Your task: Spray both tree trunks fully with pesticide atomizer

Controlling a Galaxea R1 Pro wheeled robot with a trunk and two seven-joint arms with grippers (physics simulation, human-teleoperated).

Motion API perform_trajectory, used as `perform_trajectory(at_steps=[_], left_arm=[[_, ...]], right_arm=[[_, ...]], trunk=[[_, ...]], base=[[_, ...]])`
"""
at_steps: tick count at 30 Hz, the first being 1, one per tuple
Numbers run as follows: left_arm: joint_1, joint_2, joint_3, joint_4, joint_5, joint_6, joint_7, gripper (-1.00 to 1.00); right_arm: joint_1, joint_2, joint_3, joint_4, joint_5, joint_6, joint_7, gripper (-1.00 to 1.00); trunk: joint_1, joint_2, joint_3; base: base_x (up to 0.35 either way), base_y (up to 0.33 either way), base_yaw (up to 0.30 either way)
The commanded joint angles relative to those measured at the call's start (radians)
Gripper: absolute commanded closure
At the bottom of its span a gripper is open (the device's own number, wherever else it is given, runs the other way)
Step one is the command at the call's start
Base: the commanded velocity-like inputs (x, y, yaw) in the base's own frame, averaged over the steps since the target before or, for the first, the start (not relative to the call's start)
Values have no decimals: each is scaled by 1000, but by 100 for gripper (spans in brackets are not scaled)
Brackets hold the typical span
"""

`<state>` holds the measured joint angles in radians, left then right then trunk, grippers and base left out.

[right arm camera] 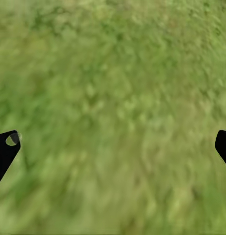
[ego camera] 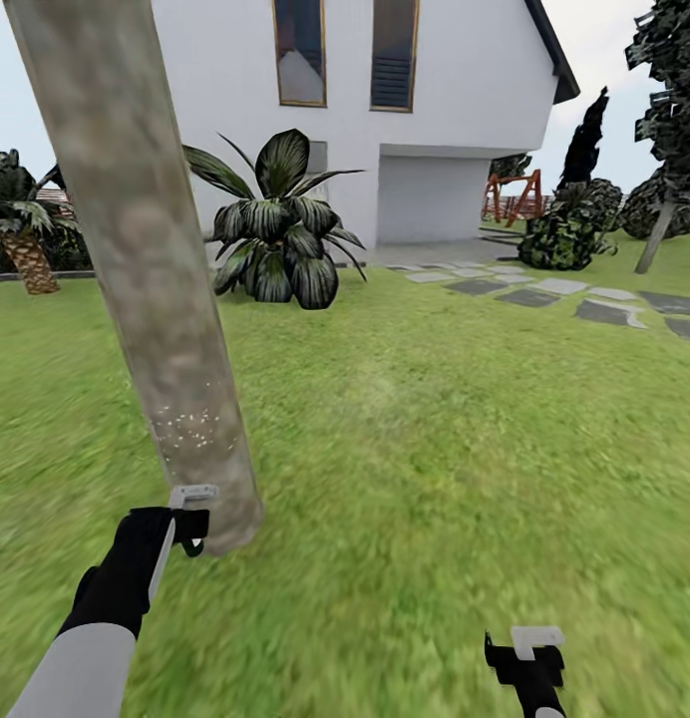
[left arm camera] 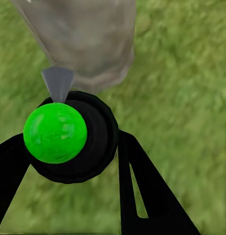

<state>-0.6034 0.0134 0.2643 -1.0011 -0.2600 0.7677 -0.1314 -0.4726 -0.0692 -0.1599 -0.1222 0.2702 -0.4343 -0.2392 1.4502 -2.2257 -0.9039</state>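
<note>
One trunk in reach: the tree trunk (ego camera: 146, 269), a thick pale grey-brown column leaning across the left of the head view, meets the lawn (ego camera: 435, 449) near its near-left corner.
Lawn: green grass carries everything close by; grey stepping stones (ego camera: 544, 289) run along its far-right edge toward the white house (ego camera: 425, 90).
Striped broad-leaf plant (ego camera: 275, 234): stands at the lawn's far edge by the house wall, no part of the job.
Pesticide (ego camera: 190, 429): a small patch of whitish specks low on the trunk, just above its foot; the bark above looks bare, so coverage seems barely begun.
Left gripper (ego camera: 190, 519): raised just beside the trunk's foot. In the left wrist view its black fingers (left arm camera: 142, 191) are clamped either side of the pesticide atomizer (left arm camera: 68, 137), seen end-on as a round black body with a bright green ball on it and a grey nozzle aimed at the trunk's base.
Right gripper (ego camera: 529, 648): low over the lawn's near-right edge, well apart from the trunk; in the right wrist view its fingertips (right arm camera: 5, 147) sit wide apart over grass with nothing held.
Step in hand: spraying this tree.
Next move: probably sweep the nozzle up the trunk and round it, keeping it aimed at bare bark.
</note>
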Motion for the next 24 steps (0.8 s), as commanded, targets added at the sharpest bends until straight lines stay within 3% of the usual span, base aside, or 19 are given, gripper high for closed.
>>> perform_trajectory(at_steps=[1,13,24], left_arm=[[-1,-1,2,-1,-10,4,-10,100],[-1,-4,0,-1,-7,3,-10,100],[0,-6,-2,27,-5,2,-10,100]], right_arm=[[-1,0,-7,1,11,-3,-2,-100],[-1,0,-7,1,11,-3,-2,-100],[-1,0,-7,1,11,-3,-2,-100]], trunk=[[0,0,-1],[0,0,-1],[0,0,-1]], base=[[16,-275,276],[5,-280,276],[116,-286,255]])
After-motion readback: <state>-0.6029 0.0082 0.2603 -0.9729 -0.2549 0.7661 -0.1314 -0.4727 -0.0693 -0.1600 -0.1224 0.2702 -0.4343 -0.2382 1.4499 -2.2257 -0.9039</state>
